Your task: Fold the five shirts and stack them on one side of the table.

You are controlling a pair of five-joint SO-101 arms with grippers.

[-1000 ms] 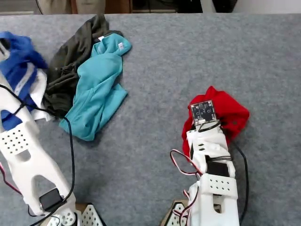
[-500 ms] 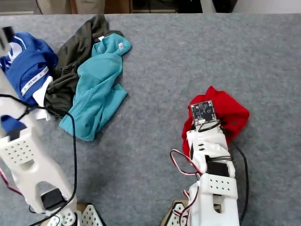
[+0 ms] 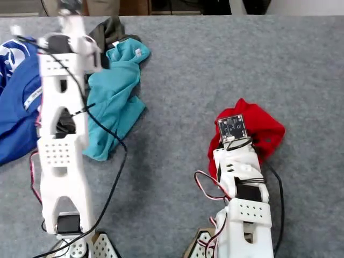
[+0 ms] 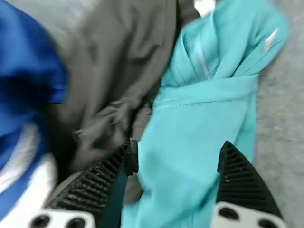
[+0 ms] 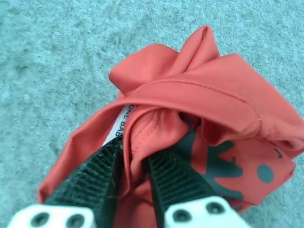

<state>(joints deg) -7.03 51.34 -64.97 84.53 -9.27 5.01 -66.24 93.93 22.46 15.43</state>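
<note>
Left gripper [image 4: 178, 156]: released, the jaws wide apart with nothing between them. It hangs over the pile of shirts at the far left of the table. One fingertip [image 4: 131, 154] is over the edge where the dark shirt meets the teal shirt, the other is over the teal cloth. I cannot tell if it touches the cloth.
Left arm [image 3: 60, 145]: stretched out from the near edge over the pile, crossing the dark shirt and the inner edge of the teal shirt.
Right gripper [image 5: 135, 167]: clenched on a fold of the red shirt, with the cloth bunched up between the two black pads.
Right arm [image 3: 241, 185]: on the right half of the table, its wrist over the near edge of the red shirt.
Red shirt [image 3: 264, 128]: crumpled, not folded, lying alone on the right half, well apart from the others.
Teal shirt [image 3: 115, 97]: unfolded, long and wrinkled, at the right side of the pile, its far end beside the dark shirt.
Dark shirt [image 3: 110, 29]: crumpled, between the blue and the teal one, partly under the teal.
Blue shirt [image 3: 19, 107]: spread loose at the left edge, touching the dark shirt.
Table [image 3: 215, 64]: grey, rough cover.
</note>
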